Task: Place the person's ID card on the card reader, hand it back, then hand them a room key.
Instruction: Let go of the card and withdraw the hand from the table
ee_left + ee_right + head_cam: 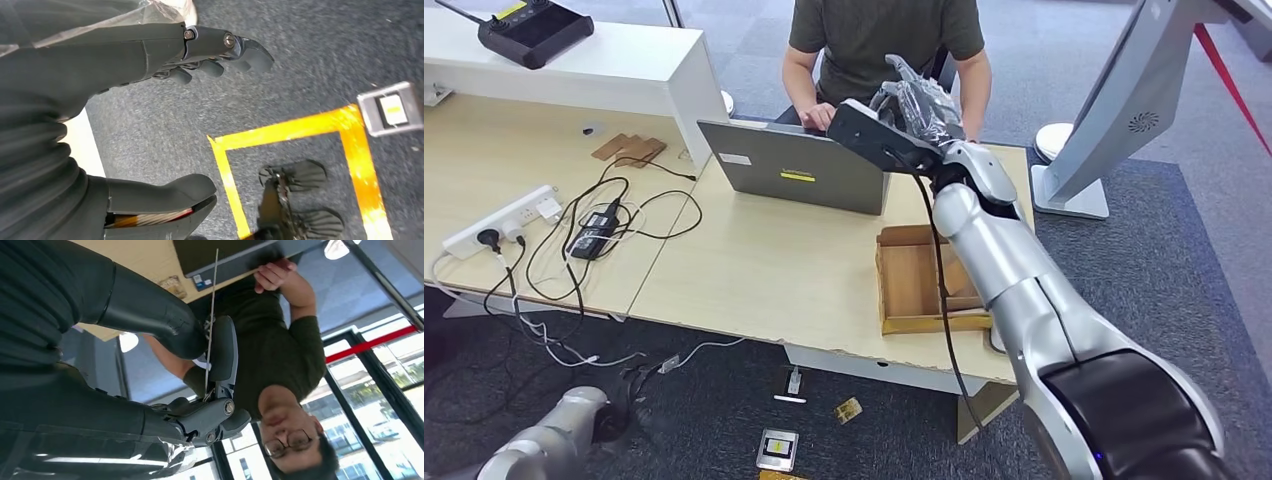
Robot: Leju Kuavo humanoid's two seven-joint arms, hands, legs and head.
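The table [754, 270] is pale wood with a brown cardboard tray [914, 285] on it. The laptop [794, 170] is grey with a yellow sticker. The person's shirt [879, 35] is dark olive. The carpet [1144, 250] is speckled dark grey, crossed by yellow floor tape [295, 129]. The right arm [1024, 290] is silver, and its robot hand [919, 105] is dark grey.

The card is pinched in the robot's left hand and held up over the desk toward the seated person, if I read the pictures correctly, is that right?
Not quite: it is the right hand that pinches the card, held up over the desk toward the seated person. The right wrist view shows the thin card edge-on between thumb and fingers. The left hand hangs over the floor, holding nothing.
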